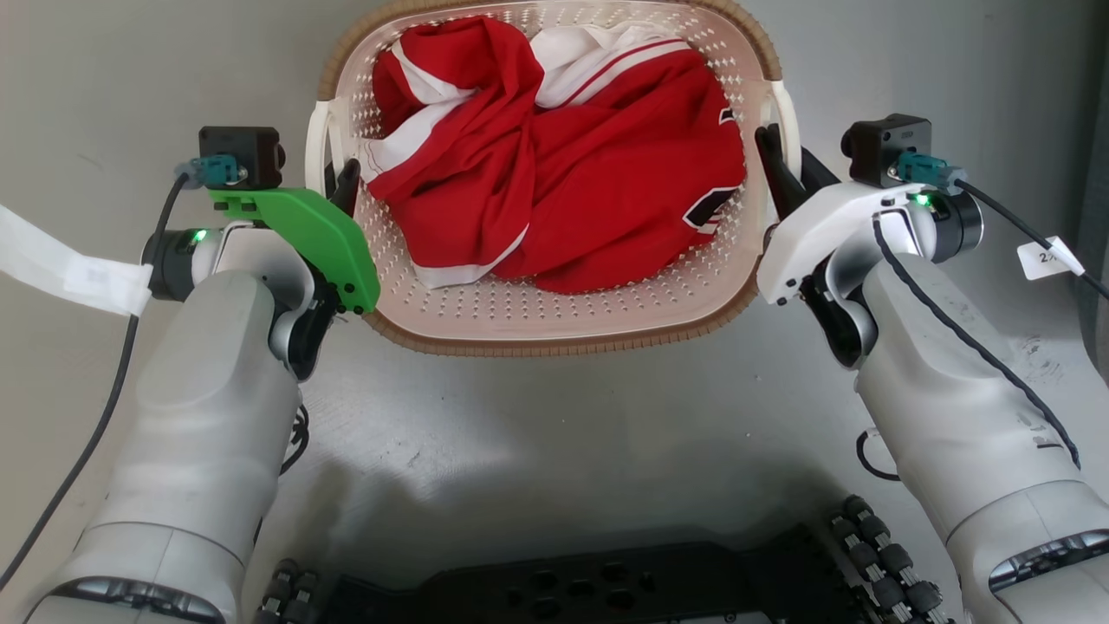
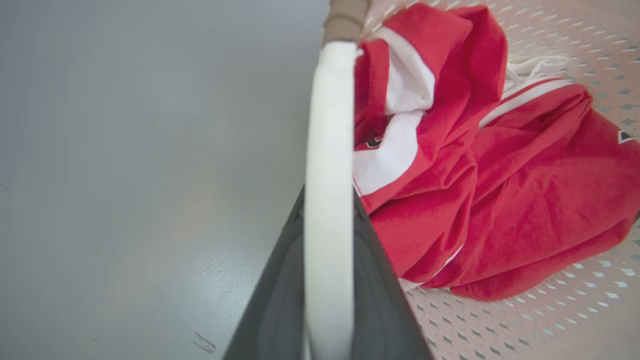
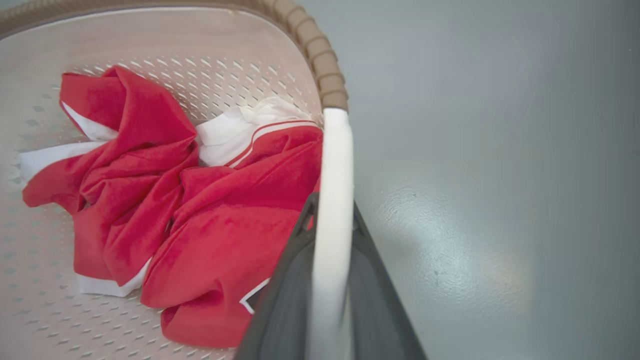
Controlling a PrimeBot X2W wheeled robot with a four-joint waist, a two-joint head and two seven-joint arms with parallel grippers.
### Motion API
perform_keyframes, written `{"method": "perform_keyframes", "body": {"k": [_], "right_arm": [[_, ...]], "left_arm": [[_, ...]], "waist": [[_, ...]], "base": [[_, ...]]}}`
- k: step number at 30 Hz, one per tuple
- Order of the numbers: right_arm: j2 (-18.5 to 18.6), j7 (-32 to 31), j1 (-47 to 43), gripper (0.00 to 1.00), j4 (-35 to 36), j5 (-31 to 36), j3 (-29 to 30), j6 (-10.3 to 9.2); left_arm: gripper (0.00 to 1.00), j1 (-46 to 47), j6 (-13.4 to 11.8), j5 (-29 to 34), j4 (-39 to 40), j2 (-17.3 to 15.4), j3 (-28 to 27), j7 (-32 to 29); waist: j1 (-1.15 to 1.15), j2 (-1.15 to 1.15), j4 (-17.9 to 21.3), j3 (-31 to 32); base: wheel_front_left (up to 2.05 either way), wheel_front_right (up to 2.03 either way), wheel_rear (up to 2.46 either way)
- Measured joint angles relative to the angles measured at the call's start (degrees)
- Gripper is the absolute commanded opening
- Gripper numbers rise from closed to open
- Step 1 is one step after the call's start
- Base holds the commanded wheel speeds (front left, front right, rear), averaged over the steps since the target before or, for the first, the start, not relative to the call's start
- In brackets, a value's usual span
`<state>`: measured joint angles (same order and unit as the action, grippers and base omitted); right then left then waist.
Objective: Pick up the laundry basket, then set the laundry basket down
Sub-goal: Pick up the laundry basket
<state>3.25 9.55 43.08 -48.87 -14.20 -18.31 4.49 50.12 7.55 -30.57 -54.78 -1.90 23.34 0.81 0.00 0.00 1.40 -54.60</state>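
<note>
The laundry basket point(image 1: 554, 345), cream perforated plastic with a brown woven rim, sits at the top middle of the head view between my two arms. Red and white clothing point(image 1: 563, 173) lies crumpled inside it. My left gripper point(image 1: 342, 180) is shut on the basket's white left handle point(image 1: 315, 147). In the left wrist view that handle point(image 2: 327, 125) runs up between my dark fingers point(image 2: 280, 300). My right gripper point(image 1: 777, 165) is shut on the white right handle point(image 1: 787, 108). The right wrist view shows this handle point(image 3: 335, 165) pinched between the fingers point(image 3: 285, 310).
Grey floor point(image 1: 554, 451) stretches all round the basket. My black base with its rollers point(image 1: 589, 594) lies along the bottom edge of the head view. A white strip point(image 1: 61, 269) trails from my left wrist and a tagged cable point(image 1: 1044, 257) from my right.
</note>
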Motion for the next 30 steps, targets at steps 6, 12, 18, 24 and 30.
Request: {"method": "perform_keyframes", "body": {"k": [6, 12, 18, 24, 30], "right_arm": [[0.0, 0.5, 1.2, 0.00, -2.0, -0.5, -0.2, 0.31], [-0.2, 0.9, 2.0, 0.00, -5.3, -0.5, -0.7, 1.00], [-0.2, 0.5, 2.3, 0.00, -8.4, -1.0, -1.1, 1.51], [-0.5, -0.1, 2.4, 0.00, -11.4, -2.3, -1.3, 2.04], [-0.7, -1.0, 2.3, 0.00, -14.0, -3.1, -2.1, 2.58]], "left_arm": [[0.00, 0.6, 0.0, -1.2, -0.7, 0.1, 1.1, 0.0], [0.00, 0.8, 0.0, -3.9, -2.3, 0.5, 3.0, -1.1], [0.00, 0.8, 0.0, -5.7, -3.4, 0.7, 4.7, -2.6], [0.00, 0.6, 0.0, -8.2, -4.2, 0.8, 6.2, -5.0], [0.00, -0.8, 0.0, -11.4, -5.3, 1.0, 6.8, -7.7]], "waist": [[0.00, 0.00, -0.1, 0.2], [0.00, 0.00, -0.1, 1.3], [0.00, 0.00, -0.1, 3.2], [0.00, 0.00, 0.2, 5.9], [0.00, 0.00, 0.5, 9.2]], "base": [[0.00, 0.00, 0.00], [0.00, 0.00, 0.00], [0.00, 0.00, 0.00], [0.00, 0.00, 0.00], [0.00, 0.00, 0.00]]}}
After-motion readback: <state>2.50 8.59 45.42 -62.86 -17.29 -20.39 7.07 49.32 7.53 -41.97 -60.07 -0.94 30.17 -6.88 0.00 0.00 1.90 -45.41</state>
